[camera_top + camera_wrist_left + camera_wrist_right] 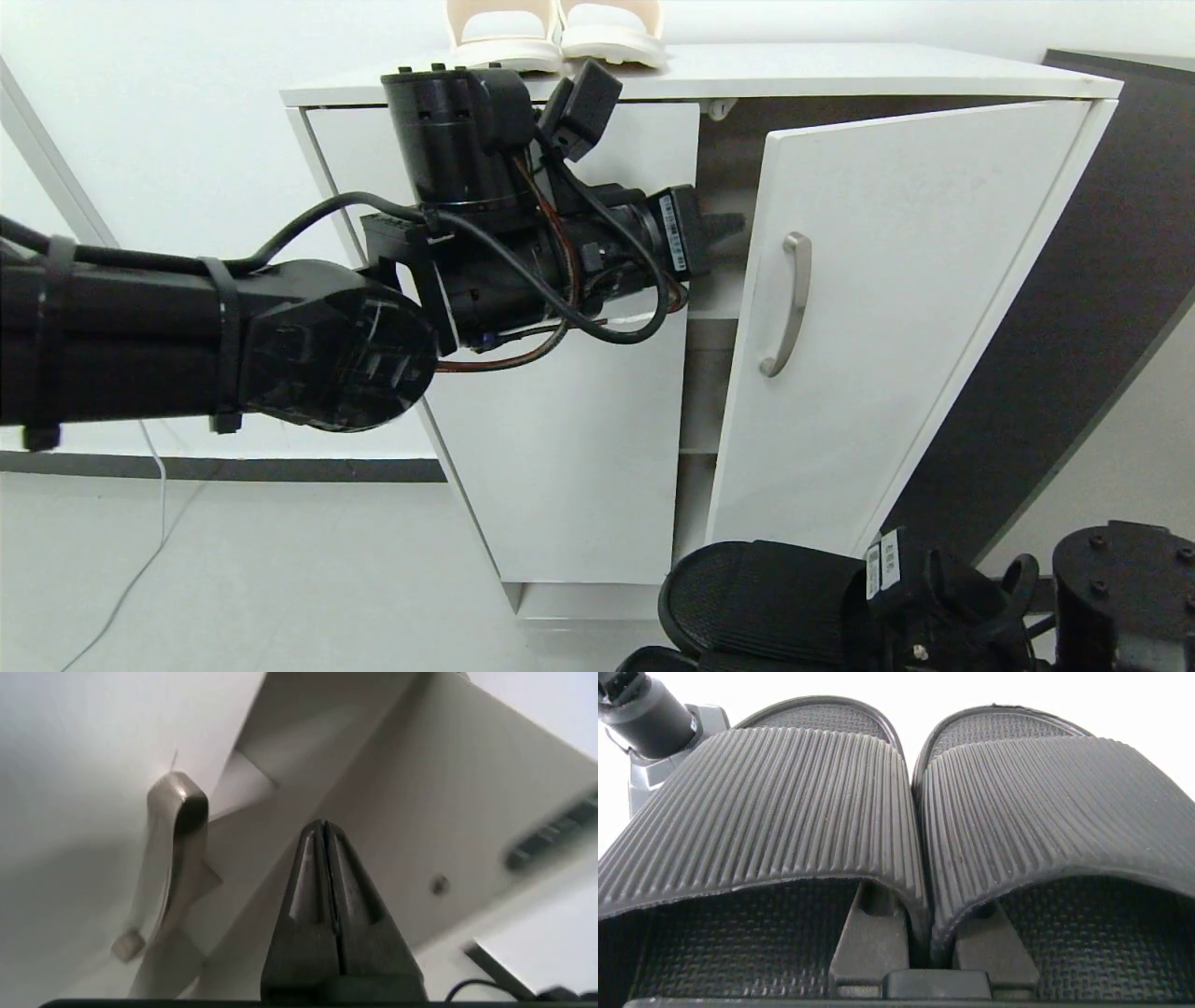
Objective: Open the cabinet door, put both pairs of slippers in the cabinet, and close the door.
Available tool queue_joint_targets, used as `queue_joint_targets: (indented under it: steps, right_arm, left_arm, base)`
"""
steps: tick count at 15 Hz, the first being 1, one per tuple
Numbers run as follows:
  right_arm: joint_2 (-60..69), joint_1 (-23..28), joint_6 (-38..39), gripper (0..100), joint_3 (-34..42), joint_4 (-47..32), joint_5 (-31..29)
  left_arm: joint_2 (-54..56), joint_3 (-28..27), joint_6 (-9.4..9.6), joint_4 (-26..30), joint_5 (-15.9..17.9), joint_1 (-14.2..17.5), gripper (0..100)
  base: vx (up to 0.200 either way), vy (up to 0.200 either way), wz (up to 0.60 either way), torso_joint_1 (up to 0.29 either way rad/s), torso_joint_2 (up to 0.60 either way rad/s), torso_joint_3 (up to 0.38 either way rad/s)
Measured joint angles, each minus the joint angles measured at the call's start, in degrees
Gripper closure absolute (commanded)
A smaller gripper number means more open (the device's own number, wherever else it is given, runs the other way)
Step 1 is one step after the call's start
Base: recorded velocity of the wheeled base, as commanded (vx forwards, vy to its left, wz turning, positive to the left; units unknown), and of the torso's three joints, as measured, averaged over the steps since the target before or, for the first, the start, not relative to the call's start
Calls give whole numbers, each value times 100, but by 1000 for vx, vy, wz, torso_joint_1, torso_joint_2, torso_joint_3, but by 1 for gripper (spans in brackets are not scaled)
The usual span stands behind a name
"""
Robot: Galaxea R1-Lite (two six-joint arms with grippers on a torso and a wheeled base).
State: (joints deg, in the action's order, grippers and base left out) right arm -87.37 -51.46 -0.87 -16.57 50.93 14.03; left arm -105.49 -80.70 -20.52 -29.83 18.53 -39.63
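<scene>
The white cabinet (840,79) has its right door (915,308) swung partly open, silver handle (790,303) facing me, and shelves show in the gap (702,392). My left gripper (733,224) is shut on nothing, its tip in that gap beside the door's edge. In the left wrist view the gripper (324,873) has its fingers pressed together just past the handle (173,849). A cream pair of slippers (557,37) rests on the cabinet top. My right gripper (924,947) is shut on the black pair of slippers (906,812), holding them low in front of the cabinet (761,602).
The left door (560,448) stays closed behind my left arm. A dark wall panel (1074,317) runs beside the cabinet on the right. A thin cable (140,560) trails over the pale floor at the left.
</scene>
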Motion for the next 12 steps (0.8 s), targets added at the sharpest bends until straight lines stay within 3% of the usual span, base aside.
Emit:
queue_joint_targets:
  steps: [2,8,11,12]
  right_arm:
    - [-13,-16,-4,100,9,2,2]
    - [-41,-184,-4,100,106,0,2]
    - [-26,-364,-4,100,185,11,-5]
    - [-23,-413,-6,100,205,5,-2]
  left_arm:
    - [-102,-94,-63,-9,-4,0,100]
    - [-206,-94,-110,-118,-22,-100,100]
    - [-204,149,-72,-534,-33,-472,100]
    - [-204,258,-55,-764,-39,-662,100]
  base:
    - [0,0,0,0,0,0]
    - [-200,0,0,0,2,2]
    - [-200,0,0,1,2,4]
    - [0,0,0,0,0,0]
